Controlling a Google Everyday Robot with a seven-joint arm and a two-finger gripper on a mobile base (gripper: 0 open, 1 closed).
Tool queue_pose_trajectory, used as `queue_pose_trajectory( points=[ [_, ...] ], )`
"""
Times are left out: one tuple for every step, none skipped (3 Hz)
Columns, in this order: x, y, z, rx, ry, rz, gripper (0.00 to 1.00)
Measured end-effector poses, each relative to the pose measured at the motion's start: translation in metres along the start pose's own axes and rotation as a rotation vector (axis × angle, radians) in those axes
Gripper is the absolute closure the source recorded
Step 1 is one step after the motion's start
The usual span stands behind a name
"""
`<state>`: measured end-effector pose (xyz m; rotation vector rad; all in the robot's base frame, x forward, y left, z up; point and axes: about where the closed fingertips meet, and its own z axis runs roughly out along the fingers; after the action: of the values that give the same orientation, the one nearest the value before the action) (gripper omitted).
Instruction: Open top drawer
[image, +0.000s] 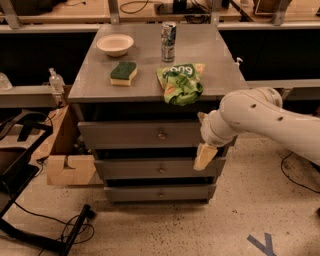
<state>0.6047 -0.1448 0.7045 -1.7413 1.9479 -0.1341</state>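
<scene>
The top drawer (130, 134) is the widest grey drawer, just under the cabinet top, with a small round knob (161, 135) at its centre. Its front sits level with the cabinet face. My gripper (201, 137) is on the end of the white arm (260, 117), in front of the drawer's right end and to the right of the knob. Its two beige fingers (204, 156) stand apart, one above the other, holding nothing. The gripper does not touch the knob.
Two narrower drawers (160, 169) lie below. On the cabinet top are a bowl (115, 44), a green sponge (123, 73), a can (168, 34) and a green chip bag (181, 82) overhanging the front edge. A cardboard box (62, 160) and cables (55, 225) lie at the left.
</scene>
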Motion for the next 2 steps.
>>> queue_pose_trajectory(
  points=[
    [0.009,-0.018,0.015,-0.028,0.117,-0.075,0.00],
    [0.020,-0.029,0.021,-0.057,0.230,-0.132,0.00]
  ],
)
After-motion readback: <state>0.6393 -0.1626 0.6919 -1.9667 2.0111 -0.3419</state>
